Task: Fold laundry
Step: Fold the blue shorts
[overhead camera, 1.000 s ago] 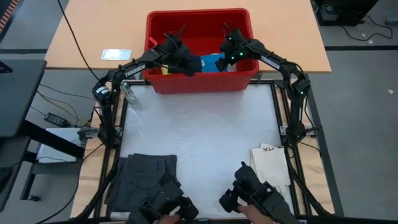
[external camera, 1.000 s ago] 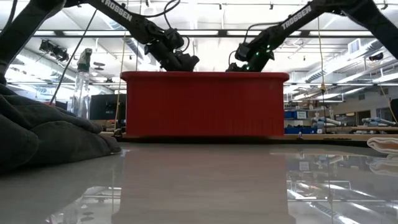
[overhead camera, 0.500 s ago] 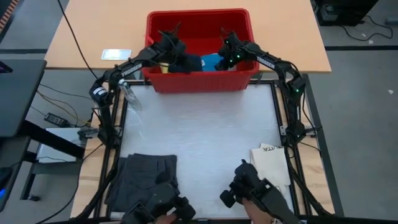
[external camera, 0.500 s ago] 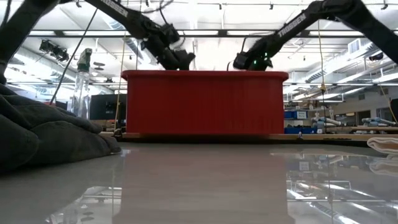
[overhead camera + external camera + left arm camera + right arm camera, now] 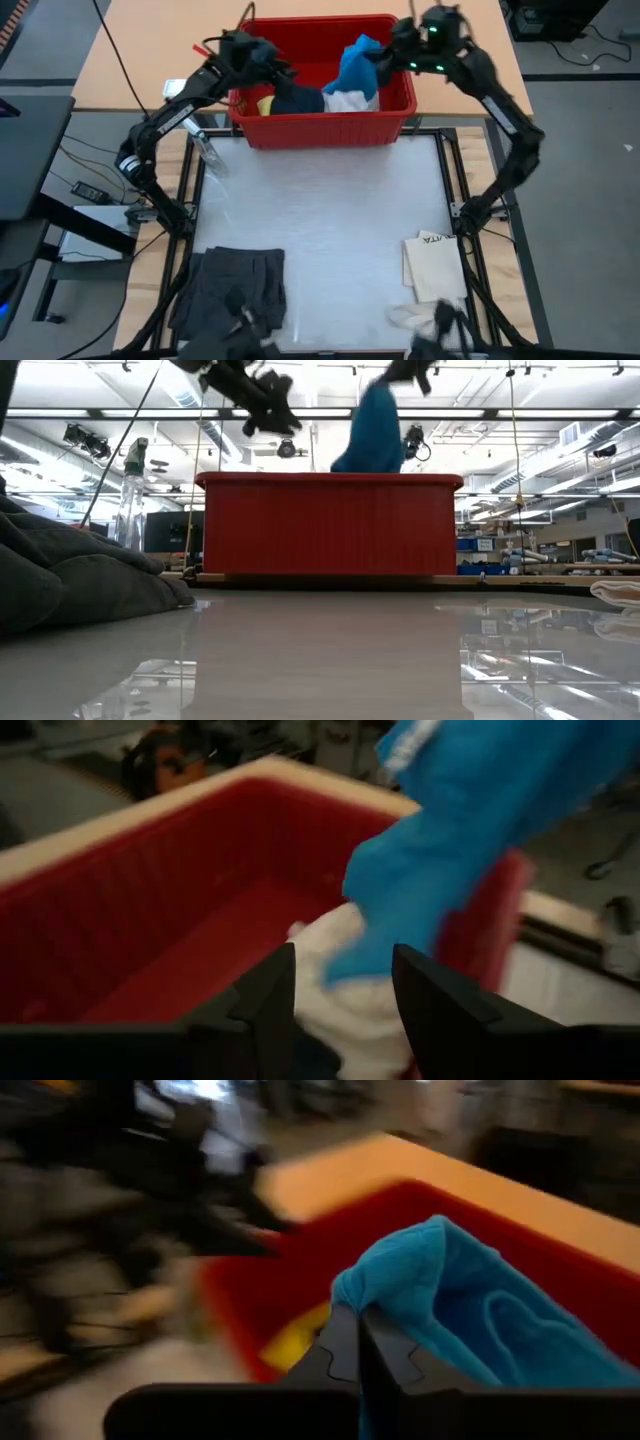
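A red bin (image 5: 320, 130) stands at the table's far edge with yellow (image 5: 265, 103), navy (image 5: 298, 100) and white (image 5: 352, 100) cloth pieces in it. My right gripper (image 5: 397, 47) is above the bin's right half, shut on a bright blue cloth (image 5: 357, 62) that hangs over the bin (image 5: 372, 430). My left gripper (image 5: 262, 55) is raised over the bin's left end, open, with nothing between its fingers (image 5: 343, 970). Dark grey shorts (image 5: 235, 285) lie flat on the table's near left. My right gripper pinches a bunched upper edge of the blue cloth (image 5: 345, 1295) between its two shut fingers. The cloth hangs below the fingers in loose folds. Its lower end (image 5: 345, 463) reaches down to the bin's rim, over the white piece.
A cream tote bag (image 5: 435, 265) lies at the near right of the table. A clear spray bottle (image 5: 205, 150) stands beside the bin's left front corner. The white mat (image 5: 320, 210) between bin and shorts is bare.
My right gripper has shut on the blue cloth inside the bin and risen toward the far right, drawing the cloth up out of the bin. My left gripper has lifted out of the bin and gone up and toward the left, leaving the navy piece behind.
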